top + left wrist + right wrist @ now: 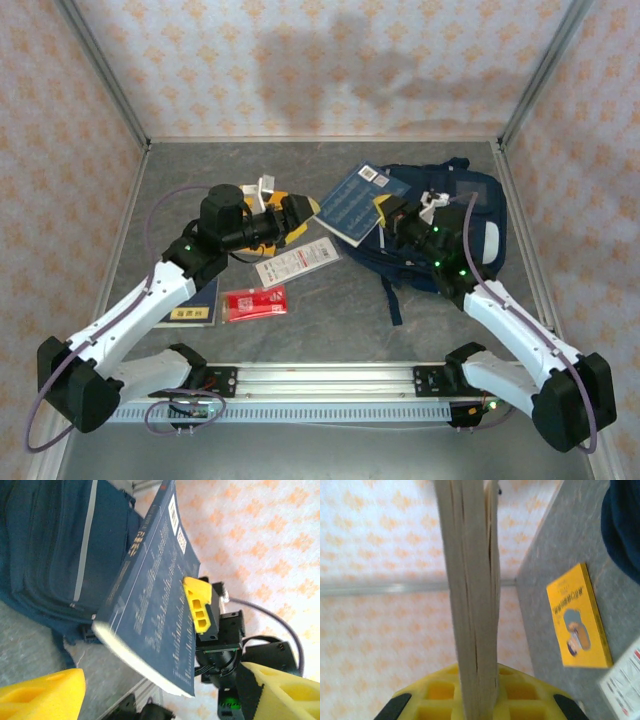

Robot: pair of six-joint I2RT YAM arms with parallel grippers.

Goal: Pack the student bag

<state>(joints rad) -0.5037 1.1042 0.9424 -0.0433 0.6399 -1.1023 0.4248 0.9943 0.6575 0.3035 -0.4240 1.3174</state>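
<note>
Bearings are what I am checking before I move anything. My right hand [386,210] is pinching a blue paperback book [352,205] by its page edge, midway along one long side. Its wrist view is showing those pages standing between the yellow fingers.

The student bag [495,215] is lying on the right half of the surface [340,320], under and behind that hand, toward the right wall. The book is sticking out the opposite way, spine toward the middle of the surface. Its long axis is running across the line between my two hands, roughly alongside the bag's left edge. So I am judging that the book is needing a swing back to the right, over the bag, and the right arm is plainly the nearer one. Whether the bag's mouth is open I cannot tell.

My left hand [298,215] is hanging with its fingers spread wide and nothing between them, just beside the book's spine.

As for writing, the blue cover is carrying a barcode, a square code and rows of fine white print, with yellowish characters on the spine, none of it readable. A yellow book [577,617], a white card [297,262], a red packet [253,302] and a dark booklet [192,300] are lying flat, their print too small for me to read.
</note>
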